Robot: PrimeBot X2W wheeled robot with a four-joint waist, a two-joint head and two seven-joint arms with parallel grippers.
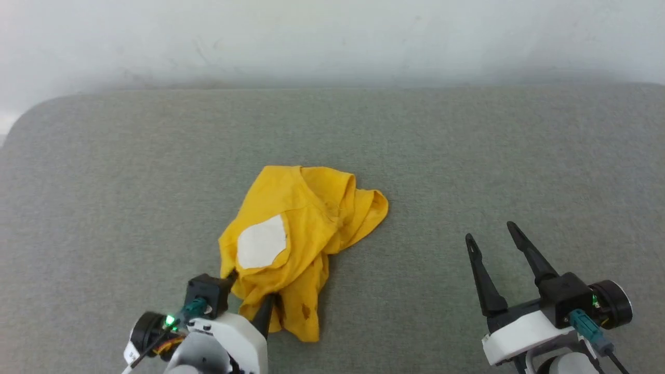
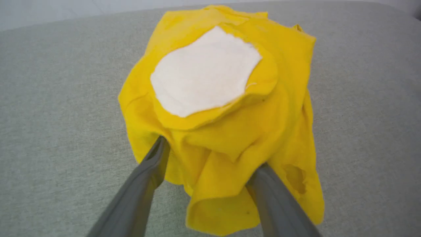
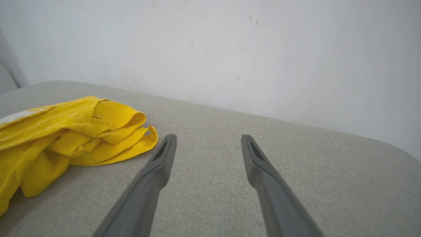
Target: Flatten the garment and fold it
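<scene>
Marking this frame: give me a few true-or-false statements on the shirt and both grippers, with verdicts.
1. The shirt lies crumpled on the grey surface. True.
2. The right gripper holds the shirt. False: it is open and apart from the shirt, over bare surface.
3. A white patch shows on top of the shirt. True.
4. The left gripper is shut. False: its fingers stand apart, with the shirt's near edge between them.
5. The shirt hangs over the surface's edge. False: it lies wholly on the surface.
</scene>
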